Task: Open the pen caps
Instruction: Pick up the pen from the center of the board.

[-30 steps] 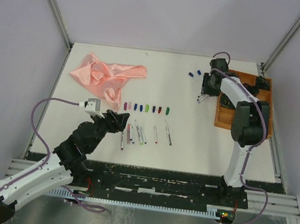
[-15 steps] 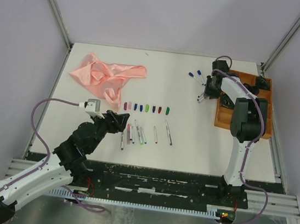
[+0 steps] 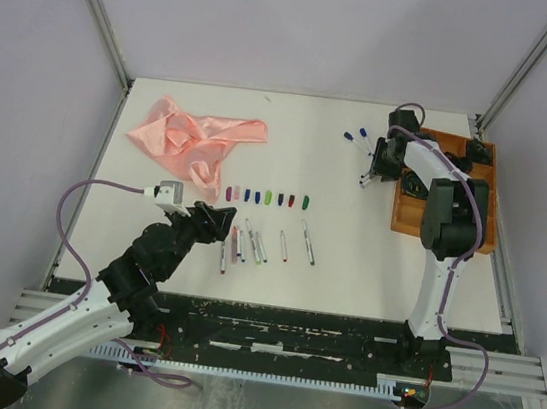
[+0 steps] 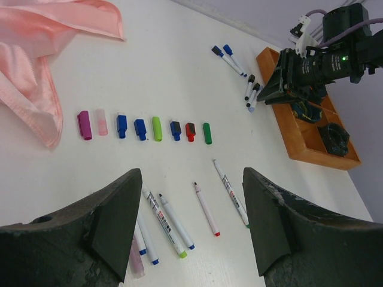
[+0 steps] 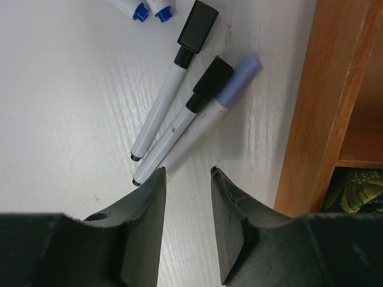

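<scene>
Several pen caps (image 3: 269, 198) lie in a row mid-table: purple (image 4: 84, 125), pink, blue, green (image 4: 157, 128), red (image 4: 190, 131). Several uncapped white pens (image 3: 258, 245) lie just nearer, among them one with a red end (image 4: 206, 209). My left gripper (image 3: 223, 223) (image 4: 191, 176) hovers open over these pens, holding nothing. At the far right, three capped pens lie beside the tray: two black-capped (image 5: 173, 78) and one lilac-capped (image 5: 209, 116). My right gripper (image 3: 372, 170) (image 5: 187, 171) is low over the table at their barrel ends, open, nothing between its fingers.
A crumpled pink cloth (image 3: 196, 139) (image 4: 30, 60) lies at the back left. A wooden tray (image 3: 487, 192) (image 5: 311, 107) with dark items stands at the right edge, close beside my right gripper. Two blue-capped pens (image 3: 355, 135) lie behind the right gripper.
The right arm shifted slightly toward the tray and its jaws narrowed a little. The left arm, the caps and the pens have not moved.
</scene>
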Available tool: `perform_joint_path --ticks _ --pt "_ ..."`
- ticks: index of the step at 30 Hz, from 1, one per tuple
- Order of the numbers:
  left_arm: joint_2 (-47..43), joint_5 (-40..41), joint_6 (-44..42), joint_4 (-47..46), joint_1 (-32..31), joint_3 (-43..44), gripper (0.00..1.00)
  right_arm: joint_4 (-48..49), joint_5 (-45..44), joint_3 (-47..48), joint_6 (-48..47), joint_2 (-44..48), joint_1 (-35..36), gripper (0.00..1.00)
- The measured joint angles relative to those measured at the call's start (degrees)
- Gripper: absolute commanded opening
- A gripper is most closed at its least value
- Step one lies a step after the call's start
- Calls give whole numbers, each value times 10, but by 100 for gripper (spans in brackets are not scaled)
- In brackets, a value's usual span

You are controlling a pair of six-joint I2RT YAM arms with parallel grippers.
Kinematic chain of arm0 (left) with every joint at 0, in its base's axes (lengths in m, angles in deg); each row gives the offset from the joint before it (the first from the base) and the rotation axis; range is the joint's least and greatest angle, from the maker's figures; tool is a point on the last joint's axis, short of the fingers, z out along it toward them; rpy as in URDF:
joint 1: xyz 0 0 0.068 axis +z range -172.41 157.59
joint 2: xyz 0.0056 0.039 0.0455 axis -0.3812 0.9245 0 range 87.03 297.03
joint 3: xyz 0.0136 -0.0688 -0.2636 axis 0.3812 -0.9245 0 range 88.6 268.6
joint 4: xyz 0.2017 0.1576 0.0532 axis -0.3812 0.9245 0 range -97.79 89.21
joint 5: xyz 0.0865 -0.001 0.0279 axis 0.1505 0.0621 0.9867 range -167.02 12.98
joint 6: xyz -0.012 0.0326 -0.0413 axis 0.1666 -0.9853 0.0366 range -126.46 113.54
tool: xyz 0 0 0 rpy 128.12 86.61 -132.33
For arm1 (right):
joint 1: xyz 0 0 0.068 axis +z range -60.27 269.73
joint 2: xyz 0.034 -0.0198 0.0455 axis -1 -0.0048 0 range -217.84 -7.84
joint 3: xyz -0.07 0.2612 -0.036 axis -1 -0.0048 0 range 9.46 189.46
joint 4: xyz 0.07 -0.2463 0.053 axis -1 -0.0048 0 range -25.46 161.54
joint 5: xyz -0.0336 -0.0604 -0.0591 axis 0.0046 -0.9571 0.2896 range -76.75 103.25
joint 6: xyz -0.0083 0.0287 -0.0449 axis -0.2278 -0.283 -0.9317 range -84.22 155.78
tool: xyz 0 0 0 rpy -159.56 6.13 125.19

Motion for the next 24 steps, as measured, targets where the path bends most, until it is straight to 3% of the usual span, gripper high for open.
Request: perform_joint_path --ticks 24 --pt "-7 2 0 0 0 0 75 18 1 -27 -2 8 -3 27"
